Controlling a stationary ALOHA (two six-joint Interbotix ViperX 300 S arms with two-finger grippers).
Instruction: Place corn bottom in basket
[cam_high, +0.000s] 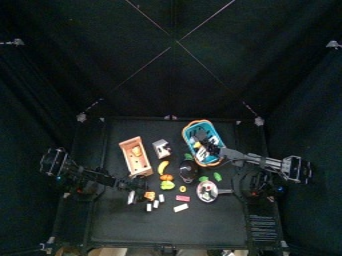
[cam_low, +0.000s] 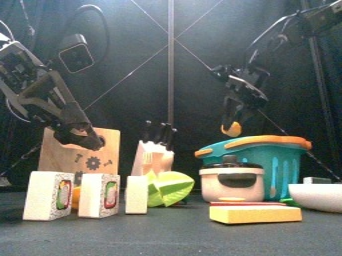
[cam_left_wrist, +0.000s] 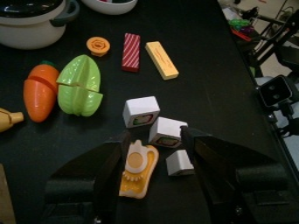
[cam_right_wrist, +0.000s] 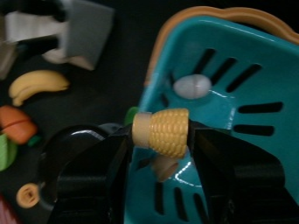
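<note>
My right gripper (cam_right_wrist: 159, 133) is shut on the corn bottom (cam_right_wrist: 162, 131), a short yellow cob end. It holds the corn over the rim of the teal basket (cam_right_wrist: 233, 114) with an orange rim. In the front view the corn (cam_low: 233, 128) hangs in the right gripper (cam_low: 234, 116) a little above the basket (cam_low: 261, 160). The top view shows the right gripper (cam_high: 210, 150) over the basket (cam_high: 195, 131). A white ball (cam_right_wrist: 193, 85) lies inside the basket. My left gripper (cam_left_wrist: 155, 144) is open and low over the table at the left, with a cream and orange toy piece (cam_left_wrist: 138, 168) lying between its jaws.
Near the left gripper lie white cubes (cam_left_wrist: 142, 108), a green vegetable (cam_left_wrist: 79, 83), a carrot (cam_left_wrist: 41, 87), a red bar (cam_left_wrist: 132, 50) and a yellow bar (cam_left_wrist: 162, 59). A small pot (cam_low: 237, 180), a wooden box (cam_low: 78, 150) and a knife block (cam_low: 154, 155) stand farther back, behind the cubes and bars.
</note>
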